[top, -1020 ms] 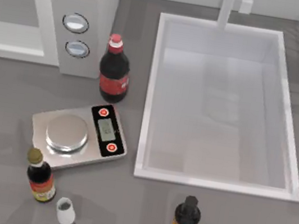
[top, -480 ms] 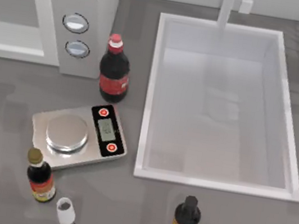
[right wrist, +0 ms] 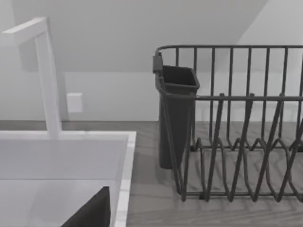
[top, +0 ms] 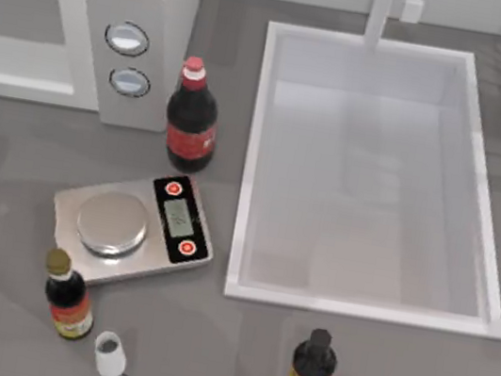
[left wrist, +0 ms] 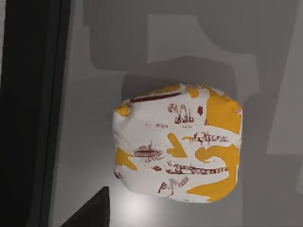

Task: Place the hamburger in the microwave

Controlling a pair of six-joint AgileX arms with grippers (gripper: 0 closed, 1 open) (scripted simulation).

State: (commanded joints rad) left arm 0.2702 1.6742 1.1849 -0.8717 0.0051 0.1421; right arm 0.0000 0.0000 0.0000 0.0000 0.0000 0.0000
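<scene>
White-wrapped hamburger point(left wrist: 177, 144) on grey surface beside dark edge; microwave point(top: 76, 22) near cola bottle point(top: 191, 117); claw states unclear.

The microwave point(top: 76, 22) stands at the table's left, a red-capped bottle point(top: 190, 121) just beside its dials.

A silver kitchen scale point(top: 132, 230) lies left of the white sink point(top: 253, 150). A cola bottle point(top: 191, 118) stands beyond it; two sauce bottles point(top: 68, 297) point(top: 311, 374) stand nearer.
</scene>
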